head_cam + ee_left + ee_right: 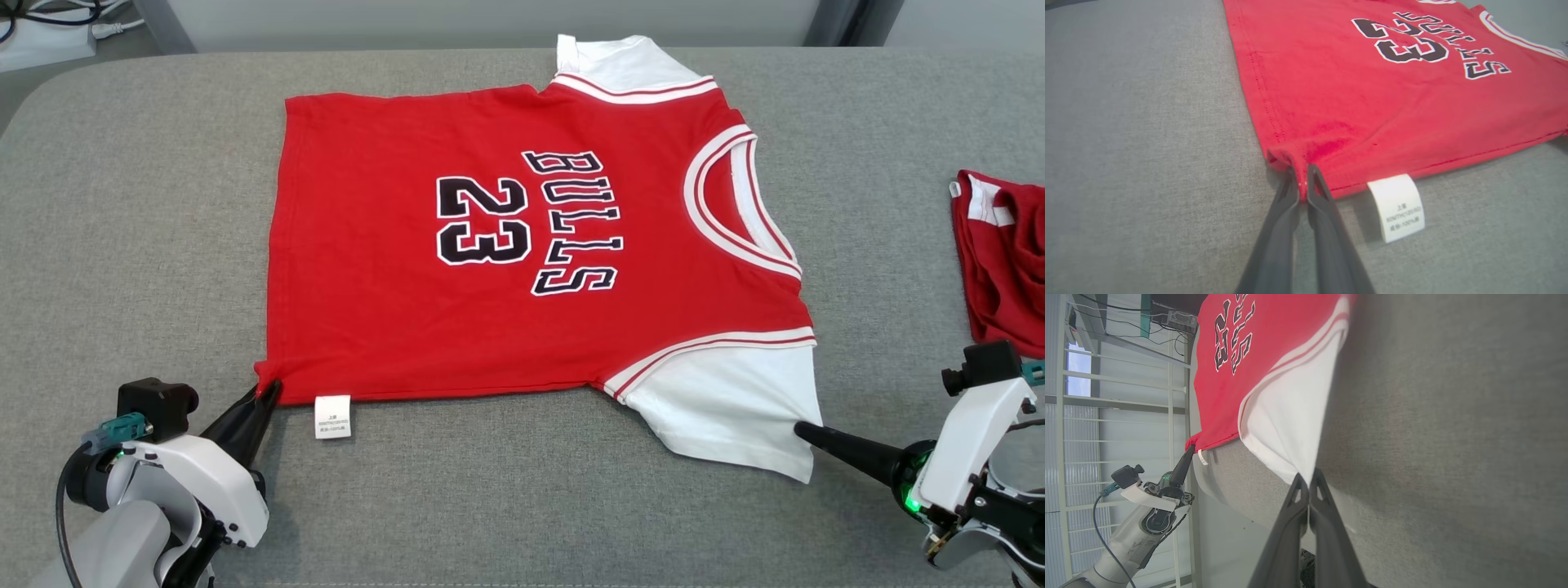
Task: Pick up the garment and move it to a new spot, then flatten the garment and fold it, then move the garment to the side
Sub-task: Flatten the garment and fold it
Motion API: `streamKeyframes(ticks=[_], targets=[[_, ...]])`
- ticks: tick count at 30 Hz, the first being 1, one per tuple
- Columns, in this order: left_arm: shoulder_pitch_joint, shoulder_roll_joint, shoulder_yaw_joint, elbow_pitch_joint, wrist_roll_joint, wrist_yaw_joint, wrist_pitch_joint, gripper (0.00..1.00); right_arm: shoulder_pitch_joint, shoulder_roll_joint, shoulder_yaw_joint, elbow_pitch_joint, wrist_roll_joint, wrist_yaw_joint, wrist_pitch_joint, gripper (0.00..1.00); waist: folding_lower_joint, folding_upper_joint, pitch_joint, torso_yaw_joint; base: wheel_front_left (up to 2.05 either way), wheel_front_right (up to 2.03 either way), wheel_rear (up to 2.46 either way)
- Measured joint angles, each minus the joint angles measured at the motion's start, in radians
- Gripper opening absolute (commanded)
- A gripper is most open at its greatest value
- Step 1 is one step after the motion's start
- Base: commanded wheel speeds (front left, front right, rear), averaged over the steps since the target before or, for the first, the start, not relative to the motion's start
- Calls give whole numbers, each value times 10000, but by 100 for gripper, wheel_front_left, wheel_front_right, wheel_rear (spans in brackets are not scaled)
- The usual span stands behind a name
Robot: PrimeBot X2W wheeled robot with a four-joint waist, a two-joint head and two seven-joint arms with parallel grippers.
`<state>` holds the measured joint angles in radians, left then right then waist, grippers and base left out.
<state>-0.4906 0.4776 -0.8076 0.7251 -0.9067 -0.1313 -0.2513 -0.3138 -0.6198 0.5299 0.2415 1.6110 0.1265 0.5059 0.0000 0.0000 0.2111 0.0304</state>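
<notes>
Looking down from the head camera, you see the garment spread flat and print side up on the grey padded table, about midway across it. Its hem runs along the left and its white-trimmed neckline faces right. One white sleeve points to the far side and the near sleeve fans out toward you at the near right. Your left gripper sits at the near left corner of the hem, fingers pressed together on a small pinch of red cloth. The left wrist view shows that corner bunched up between the two dark fingers, while the fabric beyond it lies smooth. A white care label sticks out of the near edge just right of that grip and lies flat on the table, not touching the fingers. Your right gripper comes in from the near right, its fingers closed on the outer edge of the near sleeve. In the right wrist view the white cloth narrows to a point exactly where the fingertips meet. A second red garment lies crumpled at the far right edge of the table, well apart from the one you are holding.
</notes>
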Motion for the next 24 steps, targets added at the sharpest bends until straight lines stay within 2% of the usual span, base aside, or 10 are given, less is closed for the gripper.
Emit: streamKeyframes(ticks=[7, 13, 19, 21, 22, 24], targets=[[-12, 48, -153, -38, 104, 0, 0, 0, -74, 117, 132, -56, -646, 0, -151, 0, 0, 0, 10, 72, 0, 0, 0], [-44, 111, 255, -385, 533, 0, 0, 0, -87, 512, -696, -706, 744, -2, -351, 0, 0, 0, -217, 91, 0, 0, 0], [47, 84, 337, -299, 533, 0, 0, 0, 106, 506, -825, -1440, 2322, -2, -25, 0, 0, 0, -371, 9, 0, 0, 0], [162, 61, 349, -268, 527, 0, 0, 0, 356, 464, -920, -1689, 2936, -2, -29, 0, 0, 0, -357, 0, 0, 0, 0], [174, 27, 355, -150, 523, 0, 0, 0, 769, -176, -531, -1891, 3258, -2, -376, 0, 0, 0, -187, 11, 0, 0, 0], [162, 10, 347, -107, 516, 0, 0, 0, 783, -500, -102, -1436, 2780, -2, -715, 0, 0, 0, -99, 14, 0, 0, 0]])
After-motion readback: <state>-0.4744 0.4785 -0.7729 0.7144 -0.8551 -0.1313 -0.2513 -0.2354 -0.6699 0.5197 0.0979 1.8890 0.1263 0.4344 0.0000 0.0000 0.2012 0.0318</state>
